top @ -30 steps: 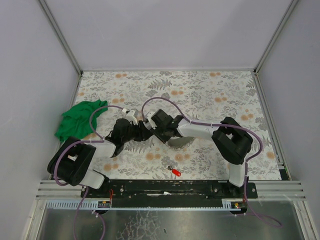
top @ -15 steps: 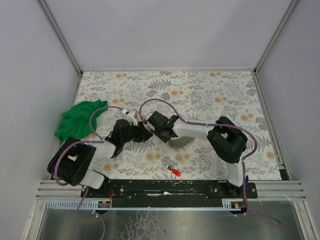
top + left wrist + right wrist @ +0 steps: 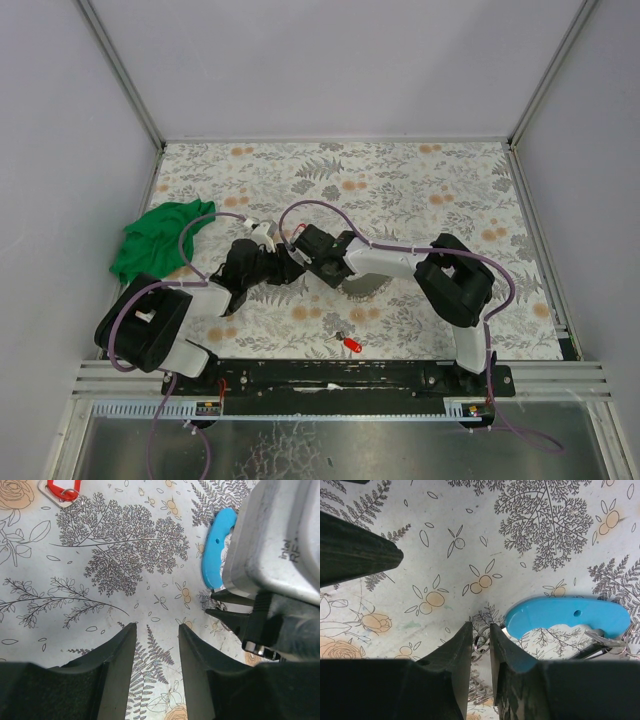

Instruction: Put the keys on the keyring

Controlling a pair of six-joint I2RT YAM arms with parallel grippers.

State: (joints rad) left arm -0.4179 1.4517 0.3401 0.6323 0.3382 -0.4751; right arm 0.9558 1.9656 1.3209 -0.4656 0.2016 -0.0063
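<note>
Leftward slides the right arm, elbow tucking in, so the right gripper now sits nose to nose with the left gripper over the floral table cover. A crumpled green cloth lies well to the left of the left fingers, out of play.

Now the keyring: its smooth, bright blue plastic arc lies flat just beyond and to the right of the right fingertips, and its thin grey wire loop runs down into the slot between them. Those fingers are pressed nearly together, and by the look of it they are still open around that wire. Left fingers are partly open with nothing but tablecloth between them.

Small metal keys cluster at the far end of the arc, off to the right of the right fingers. A red-tagged key lies loose, well ahead of the left fingers.

Handling call: everything here looks light. The wire is stiff, springy and slick, so it could twist in the pinch. The broad blue arc is the surer hold, and the plastic tag is the place to take a key.
</note>
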